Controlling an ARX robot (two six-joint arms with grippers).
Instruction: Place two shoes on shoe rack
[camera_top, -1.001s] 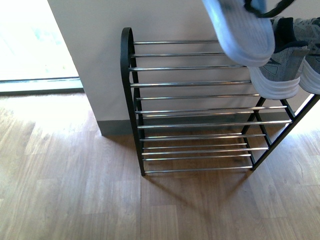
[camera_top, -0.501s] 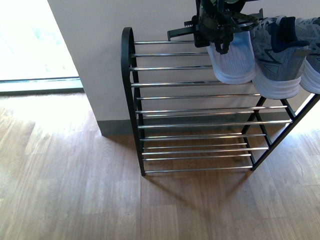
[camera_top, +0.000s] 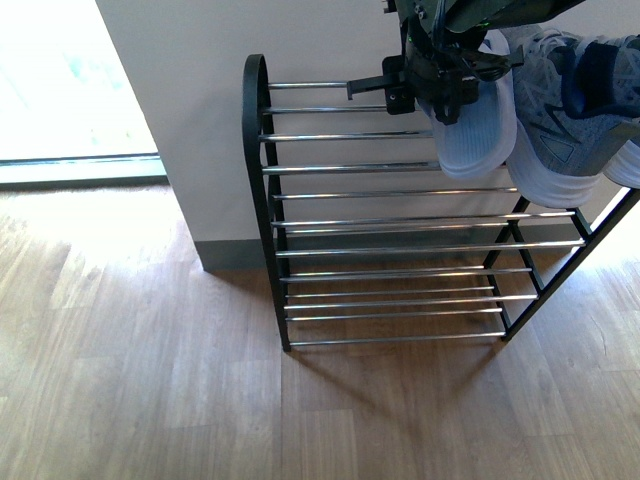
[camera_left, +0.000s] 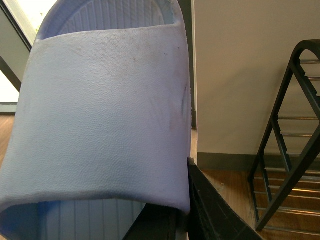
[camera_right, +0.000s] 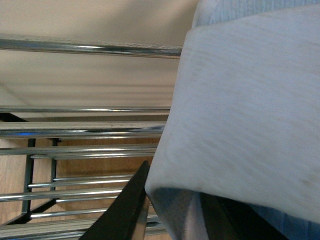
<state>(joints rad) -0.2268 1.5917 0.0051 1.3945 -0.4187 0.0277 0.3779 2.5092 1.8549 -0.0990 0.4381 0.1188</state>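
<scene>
Right tool is letting go of one pale blue rubber slide over the top chrome rods of the black-framed shoe rack, beside grey knit sneakers. Left tool holds the other slide. Next, move the opened right tool up away from the slide on the rack.
</scene>
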